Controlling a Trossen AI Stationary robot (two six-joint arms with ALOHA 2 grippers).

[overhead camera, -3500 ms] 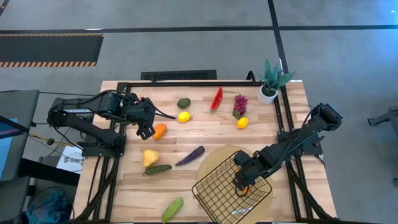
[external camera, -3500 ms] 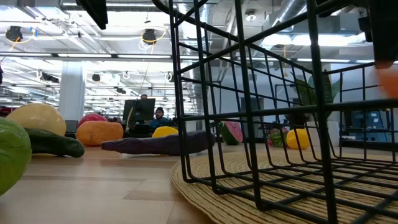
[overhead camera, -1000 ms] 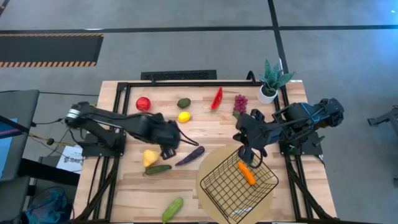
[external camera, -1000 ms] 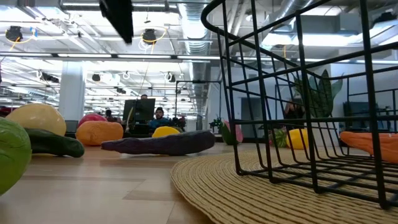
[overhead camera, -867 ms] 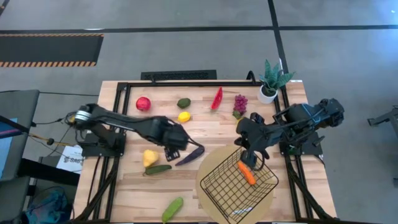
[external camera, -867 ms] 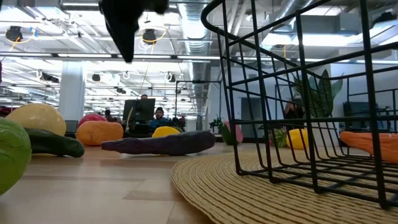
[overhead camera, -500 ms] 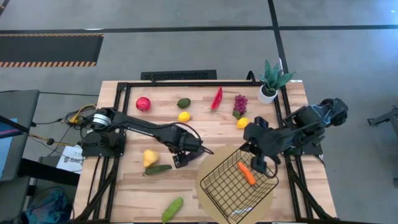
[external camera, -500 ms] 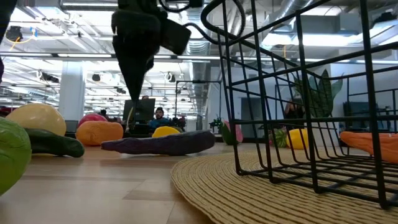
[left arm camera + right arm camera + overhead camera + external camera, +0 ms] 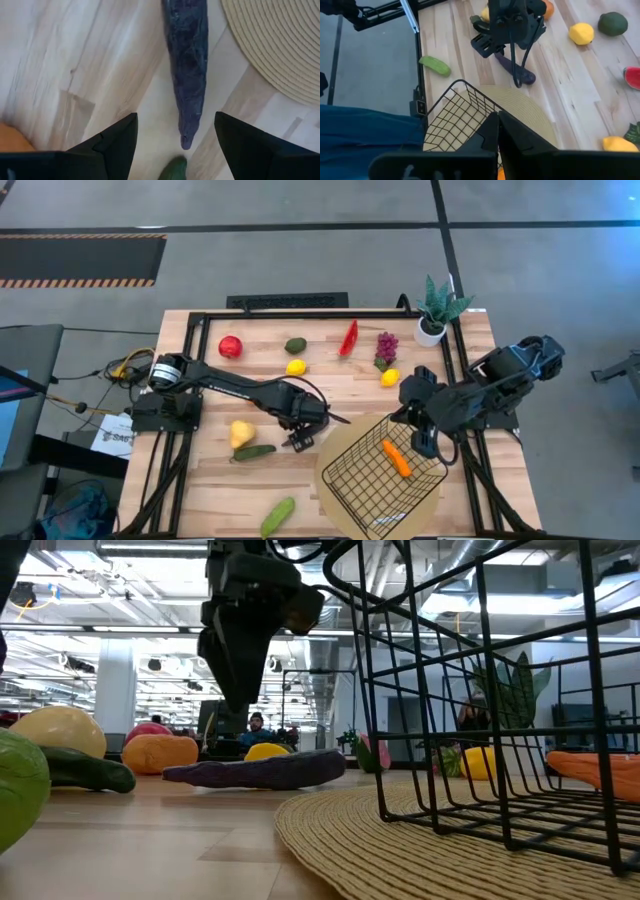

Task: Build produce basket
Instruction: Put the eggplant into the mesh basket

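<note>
We see aubergine (image 9: 187, 70) lengthwise between left gripper (image 9: 175, 145) fingers, spread | tip toward cucumber (image 9: 172, 170) | right gripper (image 9: 497, 137) closed, empty

A pale wooden bench (image 9: 330, 395) stands on a grey floor (image 9: 300, 265) crossed by dark lines. Beyond it, bright ceiling lights (image 9: 120, 635), silver ducts (image 9: 470, 565) and a white column (image 9: 115, 690).

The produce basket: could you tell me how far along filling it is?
Done: one carrot lies in the basket. In hand: the left gripper, open, is poised over the aubergine, not gripping yet. The right gripper, shut and empty, is high above the basket. Left: apple, avocado, lemons, watermelon slice, grapes, pear, cucumbers.
</note>
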